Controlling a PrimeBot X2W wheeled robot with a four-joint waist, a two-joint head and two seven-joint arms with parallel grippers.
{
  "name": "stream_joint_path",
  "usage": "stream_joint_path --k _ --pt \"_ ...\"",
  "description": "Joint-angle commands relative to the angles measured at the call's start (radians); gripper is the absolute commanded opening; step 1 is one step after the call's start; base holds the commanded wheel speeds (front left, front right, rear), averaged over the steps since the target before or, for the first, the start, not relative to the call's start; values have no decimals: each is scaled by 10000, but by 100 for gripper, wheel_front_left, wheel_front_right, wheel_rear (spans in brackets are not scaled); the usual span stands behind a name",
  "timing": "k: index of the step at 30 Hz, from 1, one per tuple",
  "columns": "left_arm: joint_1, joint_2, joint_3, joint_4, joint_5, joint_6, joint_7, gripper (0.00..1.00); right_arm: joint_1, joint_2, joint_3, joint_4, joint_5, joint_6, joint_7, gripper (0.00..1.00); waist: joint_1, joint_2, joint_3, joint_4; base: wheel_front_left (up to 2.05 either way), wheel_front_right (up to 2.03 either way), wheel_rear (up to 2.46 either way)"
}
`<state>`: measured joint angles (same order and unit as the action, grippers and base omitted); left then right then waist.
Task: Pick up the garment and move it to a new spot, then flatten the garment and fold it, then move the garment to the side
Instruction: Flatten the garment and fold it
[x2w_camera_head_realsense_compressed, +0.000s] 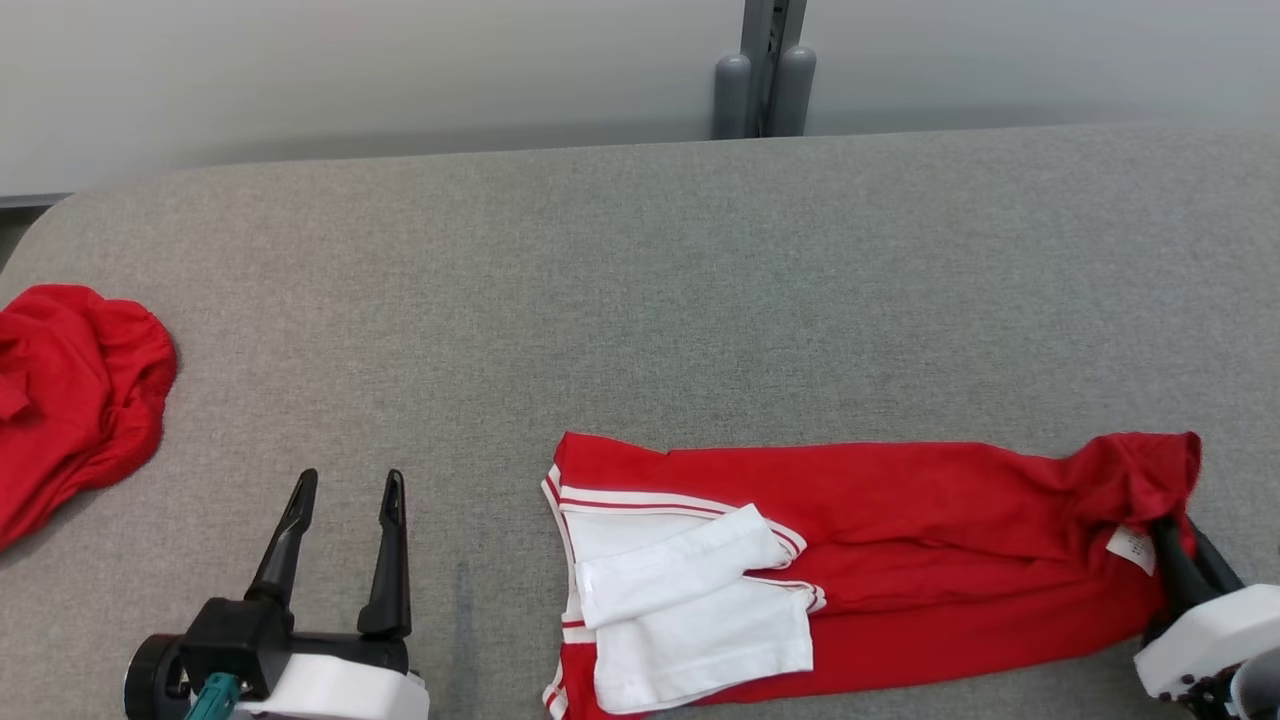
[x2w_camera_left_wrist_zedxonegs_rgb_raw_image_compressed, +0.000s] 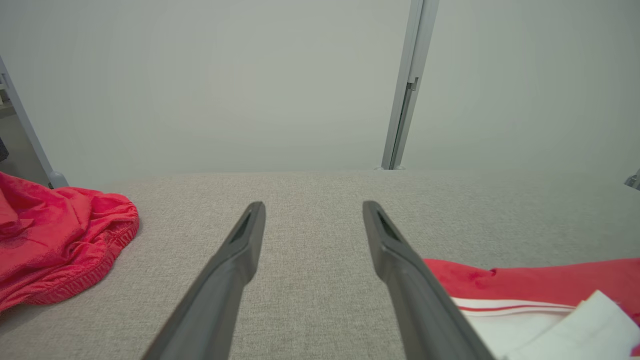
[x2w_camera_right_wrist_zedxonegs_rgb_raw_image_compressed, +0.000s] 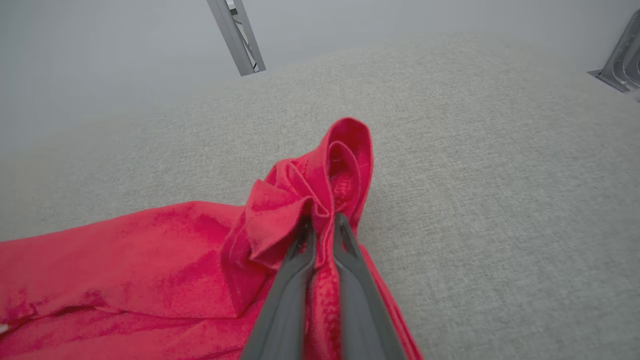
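The garment (x2w_camera_head_realsense_compressed: 900, 510) is a red shirt with white sleeves and white trim, lying folded lengthwise across the lower right of the grey table (x2w_camera_head_realsense_compressed: 640, 280). My right gripper (x2w_camera_head_realsense_compressed: 1172, 535) is shut on its bunched right end beside a white label. In the right wrist view the two fingers (x2w_camera_right_wrist_zedxonegs_rgb_raw_image_compressed: 295, 280) pinch a raised fold of the red cloth (x2w_camera_right_wrist_zedxonegs_rgb_raw_image_compressed: 150, 250), and the gripper (x2w_camera_right_wrist_zedxonegs_rgb_raw_image_compressed: 324, 222) has its tips buried in it. My left gripper (x2w_camera_head_realsense_compressed: 350, 485) stands open and holds nothing, left of the garment's sleeve end. Its own view shows the gripper (x2w_camera_left_wrist_zedxonegs_rgb_raw_image_compressed: 314, 210) over bare table and the garment (x2w_camera_left_wrist_zedxonegs_rgb_raw_image_compressed: 550, 280) at the lower right.
A second red cloth (x2w_camera_head_realsense_compressed: 70, 390) lies crumpled at the table's left edge, also in the left wrist view as a red cloth (x2w_camera_left_wrist_zedxonegs_rgb_raw_image_compressed: 50, 235). A grey post (x2w_camera_head_realsense_compressed: 765, 70) stands behind the table's far edge against a pale wall.
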<state>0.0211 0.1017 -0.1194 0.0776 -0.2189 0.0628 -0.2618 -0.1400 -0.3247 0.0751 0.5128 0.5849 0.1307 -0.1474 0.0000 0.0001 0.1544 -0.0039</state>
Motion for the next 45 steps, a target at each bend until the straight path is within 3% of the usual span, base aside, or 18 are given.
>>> stream_joint_path --k 1,8,13,21,34,36,37,45 --pt "116 4 51 12 61 5 -42 100 135 74 26 -352 -54 1 204 0 0 -1 -113 -60 0 0 0" --pt "371 20 45 143 100 38 -42 100 747 831 641 -3473 -407 2 1856 0 0 -1 -555 -186 0 0 0" --pt "363 50 -68 274 118 -4 -24 100 615 1554 1915 -4546 -207 2 2445 0 0 -1 -802 -38 0 0 0" --pt "324 68 -205 294 79 -2 14 100 -217 2346 4239 -3785 387 1 2189 0 0 -1 -847 510 0 0 0" --pt "-262 -30 -607 476 77 -130 2 100 -2206 2719 6417 -538 1766 2 136 0 0 -1 -169 1323 0 0 0" --pt "-280 -39 -613 527 41 -94 -6 100 -2411 2719 6712 -310 1952 2 -101 49 0 -1 -123 1305 0 0 0" --pt "-289 -44 -613 543 31 -83 -12 100 -2531 2720 6865 -264 2037 2 -229 100 0 -1 -107 1283 0 0 0" --pt "-338 -22 -598 608 35 -42 -24 100 -3063 2643 7362 -541 2079 1 -949 100 0 -1 -146 1029 0 0 0"
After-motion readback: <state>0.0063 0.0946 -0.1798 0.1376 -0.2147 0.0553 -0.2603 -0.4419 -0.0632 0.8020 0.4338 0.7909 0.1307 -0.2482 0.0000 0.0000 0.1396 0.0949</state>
